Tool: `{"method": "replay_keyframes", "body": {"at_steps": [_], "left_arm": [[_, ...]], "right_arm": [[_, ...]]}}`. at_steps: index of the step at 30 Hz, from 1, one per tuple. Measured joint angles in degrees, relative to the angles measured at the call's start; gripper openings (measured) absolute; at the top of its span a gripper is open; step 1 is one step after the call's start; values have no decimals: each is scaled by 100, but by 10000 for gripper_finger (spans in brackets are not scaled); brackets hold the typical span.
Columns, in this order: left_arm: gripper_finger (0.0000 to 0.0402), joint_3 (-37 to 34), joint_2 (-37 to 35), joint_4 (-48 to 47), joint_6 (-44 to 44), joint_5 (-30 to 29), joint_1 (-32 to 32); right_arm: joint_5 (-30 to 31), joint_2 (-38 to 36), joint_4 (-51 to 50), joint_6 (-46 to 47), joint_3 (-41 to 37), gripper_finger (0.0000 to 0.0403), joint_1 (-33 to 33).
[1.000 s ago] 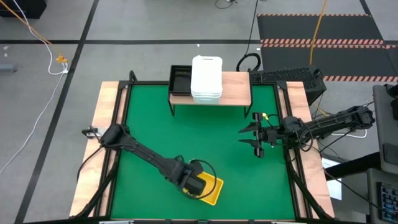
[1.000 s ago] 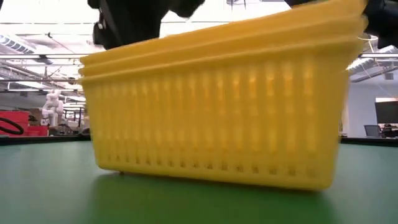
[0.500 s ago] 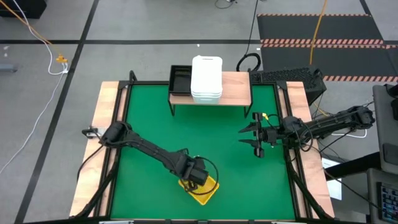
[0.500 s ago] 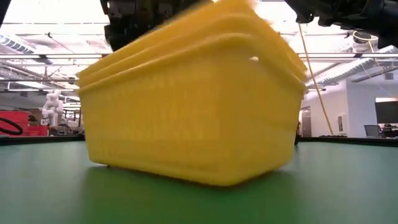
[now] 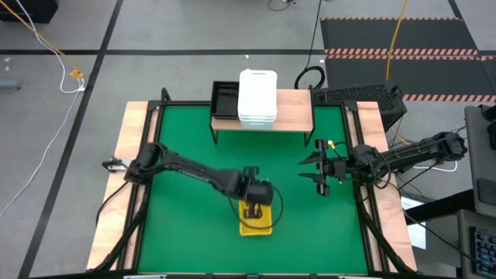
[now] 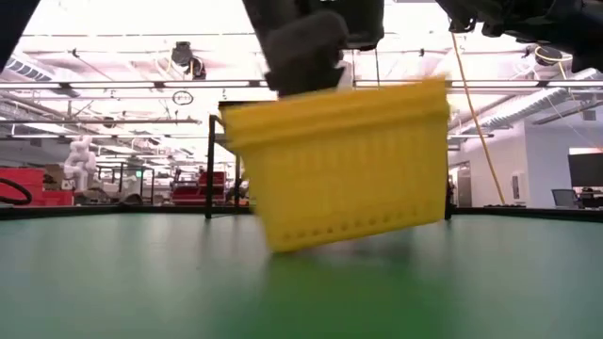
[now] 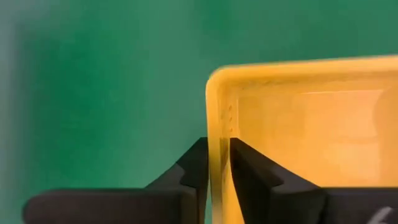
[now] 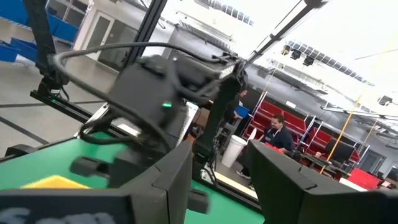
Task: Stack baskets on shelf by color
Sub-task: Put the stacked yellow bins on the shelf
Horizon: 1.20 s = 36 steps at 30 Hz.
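A nested stack of yellow mesh baskets [image 5: 256, 225] hangs tilted under my left gripper [image 5: 253, 210], just near of the table's middle; it fills the low view's middle [image 6: 344, 165]. My left gripper [image 7: 217, 149] is shut on it. Three white baskets [image 5: 257, 98] stand stacked on the light wood shelf [image 5: 294, 112] at the far edge, with a black basket [image 5: 225, 101] on the shelf to their left. My right gripper [image 5: 310, 172] hovers open over the table's right side, touching nothing, its fingers apart in its wrist view [image 8: 221, 180]. My left gripper pinches one wall of the yellow stack at its rim [image 7: 217, 124], a short way from a corner. One finger [image 7: 249, 168] is inside the basket and the other finger [image 7: 193, 168] outside. It comes from above, pointing down. The stack hangs tilted and looks clear of the table.
The shelf's black legs [image 5: 214, 132] stand on the green mat's far part. Bare board shows on the shelf to the right of the white stack. Wooden strips [image 5: 128, 155] run along both table sides. Open green mat lies between the yellow stack and the shelf.
My left gripper has moved away from the near edge and a little to the right. The yellow stack, still hanging from the gripper, has turned about until square with the table, and drawn away from the low camera.
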Motion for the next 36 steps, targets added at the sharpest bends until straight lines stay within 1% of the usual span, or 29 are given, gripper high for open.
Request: {"method": "replay_keyframes", "body": {"at_steps": [2,5,9,13,16,20,25,31,36], "left_arm": [[79,77,-22,14,144,40,163],[101,169,-44,40,225,328,372],[145,323,-42,-13,-117,581,488],[189,584,-42,-129,-499,1010,371],[209,753,-47,-151,-666,1141,93],[214,781,-44,-89,-818,1093,-337],[208,662,-19,426,-1160,737,-870],[199,340,-7,1223,-1232,-170,-1322],[195,97,-8,1237,-1482,-264,-1408]], "right_arm": [[0,0,-6,-13,0,148,0],[0,0,-4,-21,0,148,0],[0,0,-6,-29,0,148,0],[34,-25,-9,-67,0,148,0],[374,-94,-9,-65,0,148,2],[914,-180,-45,106,0,148,0],[903,-221,-91,187,0,148,0],[901,-223,83,449,0,148,0],[898,-223,127,522,0,148,0]]}}
